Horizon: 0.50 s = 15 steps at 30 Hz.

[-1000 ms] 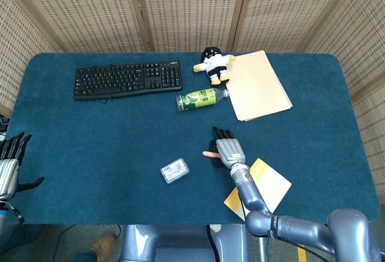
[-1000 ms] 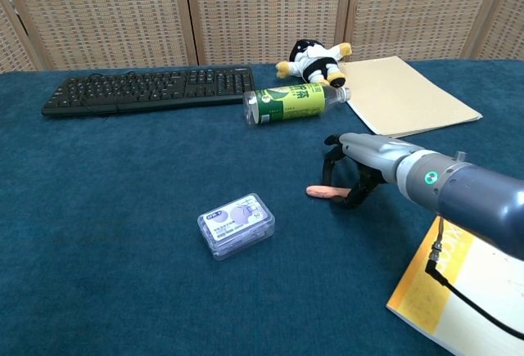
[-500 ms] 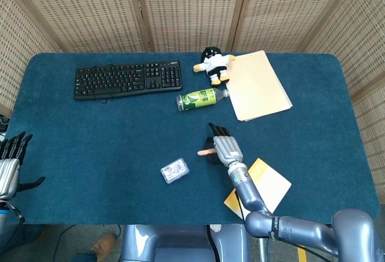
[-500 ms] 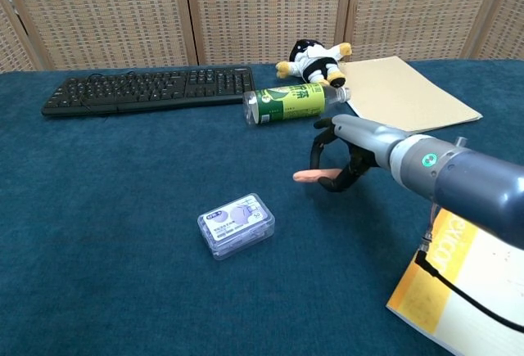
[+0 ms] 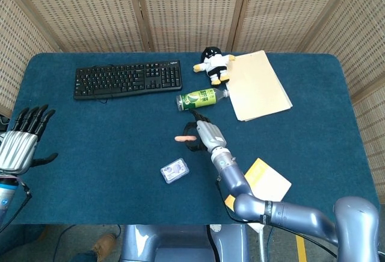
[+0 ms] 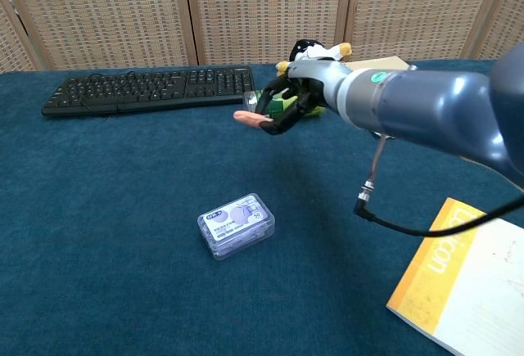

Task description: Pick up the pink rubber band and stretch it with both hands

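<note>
Pink rubber band (image 5: 184, 138) pinched in right hand (image 5: 203, 135), lifted clear of the bench (image 5: 90, 147); left hand (image 5: 21, 146) spread, empty, well apart; thin grip, likely to slip or snap loose during handover.

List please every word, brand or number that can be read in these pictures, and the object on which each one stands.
Yellow book: white print along its edge, reads 'Lexicon'.
Small clear box: label print too small to read.
Green bottle: label print too small to read.
Keyboard: key legends too small to read.
No other text reads clearly anywhere.
</note>
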Available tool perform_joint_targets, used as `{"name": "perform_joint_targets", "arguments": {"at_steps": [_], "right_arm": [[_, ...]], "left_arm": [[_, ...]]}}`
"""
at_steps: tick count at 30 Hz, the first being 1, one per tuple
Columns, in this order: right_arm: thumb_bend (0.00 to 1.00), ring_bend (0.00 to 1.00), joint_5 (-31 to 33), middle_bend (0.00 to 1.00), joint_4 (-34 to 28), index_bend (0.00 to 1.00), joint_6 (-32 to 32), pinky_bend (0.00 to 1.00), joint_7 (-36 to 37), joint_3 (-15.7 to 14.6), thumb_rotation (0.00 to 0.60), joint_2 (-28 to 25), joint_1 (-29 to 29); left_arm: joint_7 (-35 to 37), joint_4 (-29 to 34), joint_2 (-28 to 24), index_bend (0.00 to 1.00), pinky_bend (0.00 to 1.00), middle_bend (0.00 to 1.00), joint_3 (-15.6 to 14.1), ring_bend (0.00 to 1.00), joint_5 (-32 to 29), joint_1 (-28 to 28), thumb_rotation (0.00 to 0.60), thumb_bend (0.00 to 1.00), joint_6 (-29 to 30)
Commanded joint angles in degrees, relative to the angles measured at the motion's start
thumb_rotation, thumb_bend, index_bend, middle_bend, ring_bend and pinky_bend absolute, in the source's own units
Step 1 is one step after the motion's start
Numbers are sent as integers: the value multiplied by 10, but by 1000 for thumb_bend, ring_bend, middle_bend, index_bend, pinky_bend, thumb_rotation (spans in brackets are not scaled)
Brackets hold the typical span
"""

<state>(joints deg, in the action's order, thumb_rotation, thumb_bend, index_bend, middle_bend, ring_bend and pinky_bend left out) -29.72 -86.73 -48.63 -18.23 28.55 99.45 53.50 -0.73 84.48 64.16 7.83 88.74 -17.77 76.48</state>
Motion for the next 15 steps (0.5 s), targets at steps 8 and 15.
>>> {"name": "perform_joint_targets", "arguments": {"at_steps": [8, 15], "right_arm": [[590, 0, 99, 89, 21, 656, 16, 0, 31, 40, 600, 19, 77], [606, 0, 115, 94, 28, 660, 9, 0, 47, 26, 600, 24, 86]], "left_arm": [[19, -43, 15, 281, 0, 0, 23, 0, 63, -122, 600, 2, -74], [7, -62, 77, 405, 0, 0, 26, 0, 67, -176, 600, 101, -103]]}}
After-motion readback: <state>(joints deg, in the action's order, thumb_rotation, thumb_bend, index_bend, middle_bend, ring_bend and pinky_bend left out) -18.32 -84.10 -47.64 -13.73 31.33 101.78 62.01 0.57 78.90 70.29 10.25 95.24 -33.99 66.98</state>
